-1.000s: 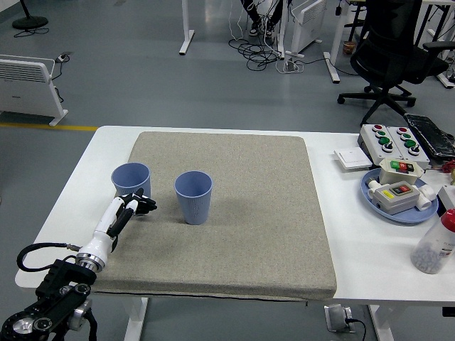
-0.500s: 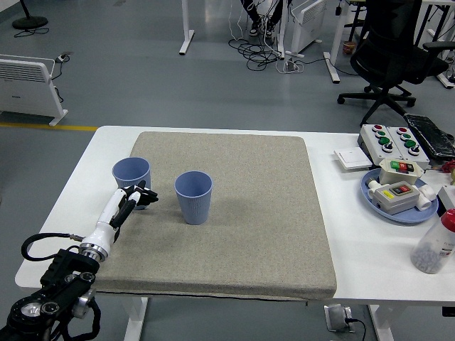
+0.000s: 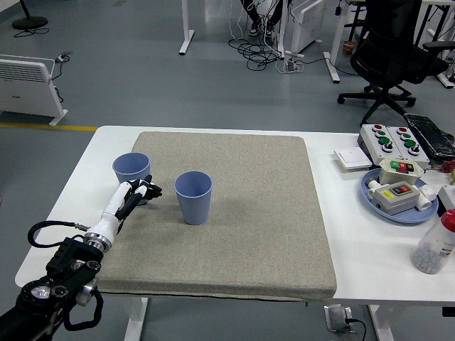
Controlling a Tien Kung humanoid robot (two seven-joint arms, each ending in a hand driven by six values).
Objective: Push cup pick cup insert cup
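At the left of the frame our left hand (image 3: 139, 193) has moved forward and a little right over the last second, so its loosely spread fingers, holding nothing, now lie against the near side of the left cup (image 3: 131, 169), which stands on the grey mat (image 3: 242, 213) well apart from the centre cup (image 3: 193, 197); we judge the push is only starting. The hand hides the lower wall of that cup, so real contact is hard to confirm, and our right hand is not in view on the counter (image 3: 370, 256).

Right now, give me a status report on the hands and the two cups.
Left hand open, against the near side of the left cup, no grasp. Right hand out of view. Middle cup upright on the mat, untouched. Left fingertips between the cups.
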